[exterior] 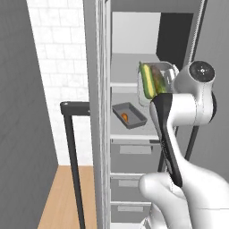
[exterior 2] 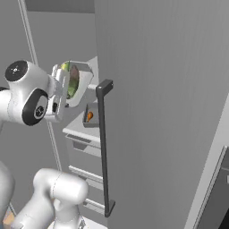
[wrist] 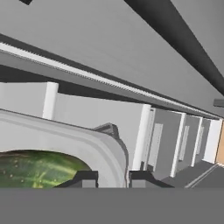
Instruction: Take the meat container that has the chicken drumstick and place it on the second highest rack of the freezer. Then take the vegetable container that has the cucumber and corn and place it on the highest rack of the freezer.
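Tipping steeply on edge, the vegetable container (exterior: pixel 157 81) with cucumber and corn (exterior: pixel 150 80) is pinched at its rim by the closed gripper (wrist: pixel 113 179) before the freezer's (exterior: pixel 134 67) top rack (exterior: pixel 125 71), so contents may spill or the rim slip.

Off to the left there's a white tiled wall (exterior: pixel 58 58) and a strip of wooden floor (exterior: pixel 65 197) below it — with a plain grey panel (exterior: pixel 20 112) closing off that side.
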